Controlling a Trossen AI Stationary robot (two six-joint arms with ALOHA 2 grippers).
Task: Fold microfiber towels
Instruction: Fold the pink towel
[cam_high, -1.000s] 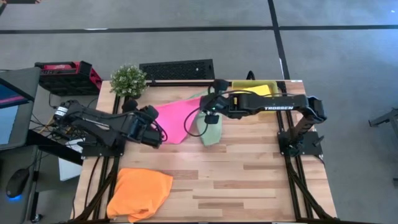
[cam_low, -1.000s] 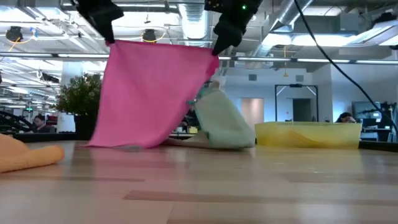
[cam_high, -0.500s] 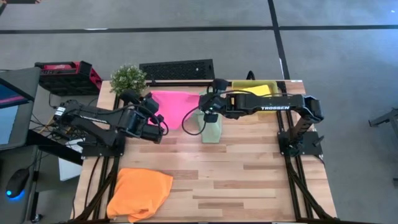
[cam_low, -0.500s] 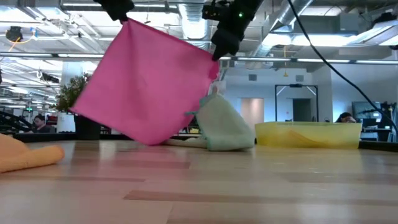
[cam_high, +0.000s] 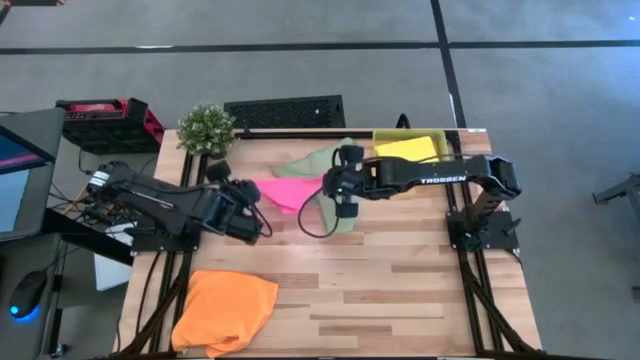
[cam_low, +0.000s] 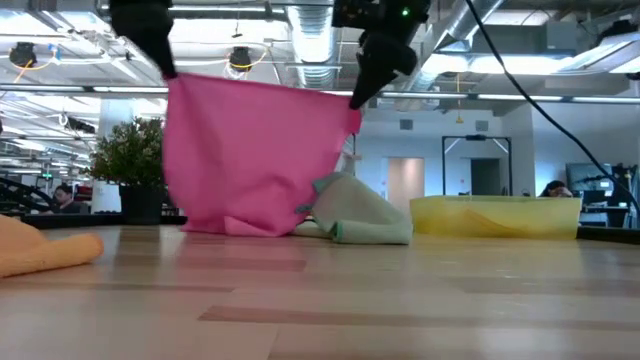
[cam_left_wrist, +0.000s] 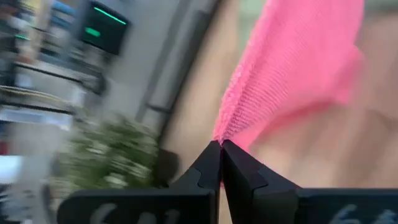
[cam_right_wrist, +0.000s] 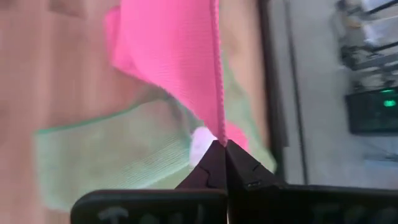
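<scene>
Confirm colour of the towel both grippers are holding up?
Hot pink towel, pinched by left gripper and right gripper; clearest in the low view.

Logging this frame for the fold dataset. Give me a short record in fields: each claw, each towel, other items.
left claw: shut on pink towel corner, raised over table's left-centre
right claw: shut on pink towel's other top corner, raised near table centre
pink towel: hanging stretched between both claws, bottom edge bunched on the table
green towel: crumpled on table, behind and beside pink towel
orange towel: loosely heaped at front-left corner
yellow towel: lying in the tray, back right
plant: back-left corner
</scene>
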